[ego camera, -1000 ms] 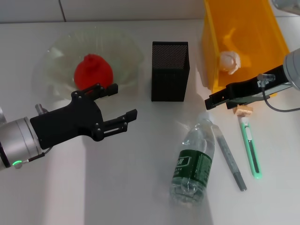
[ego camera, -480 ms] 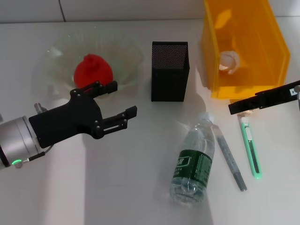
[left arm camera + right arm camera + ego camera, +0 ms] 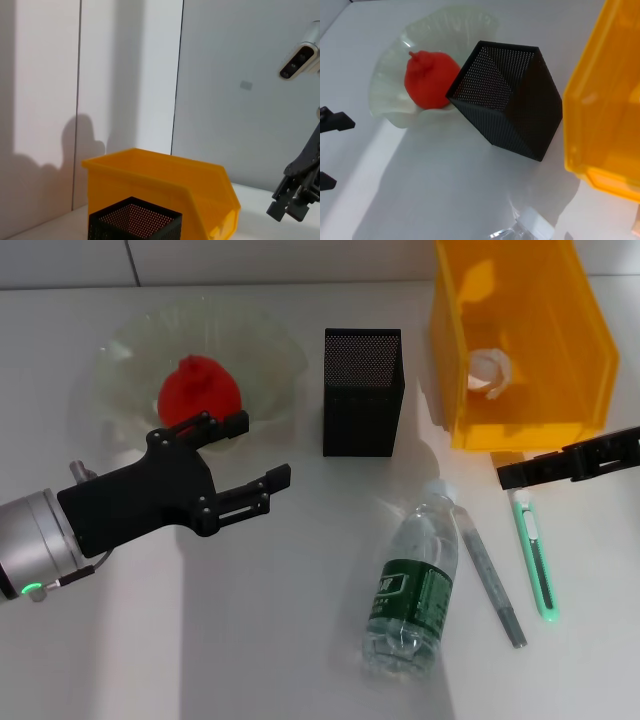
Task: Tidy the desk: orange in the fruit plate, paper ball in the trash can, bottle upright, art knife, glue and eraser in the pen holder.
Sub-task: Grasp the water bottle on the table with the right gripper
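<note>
Bottle (image 3: 412, 585) lies flat on the worktop, cap toward 12 o'clock, at 8 o'clock from the nearer right claw (image 3: 510, 477), whose opening I cannot tell.

No words or numbers can be read anywhere. The small clear plastic bottle with a white cap (image 3: 414, 590) has a dark green label with some white marks on it, but they are too small and blurry to make out. Nothing else carries any writing, brand or sign.
</note>
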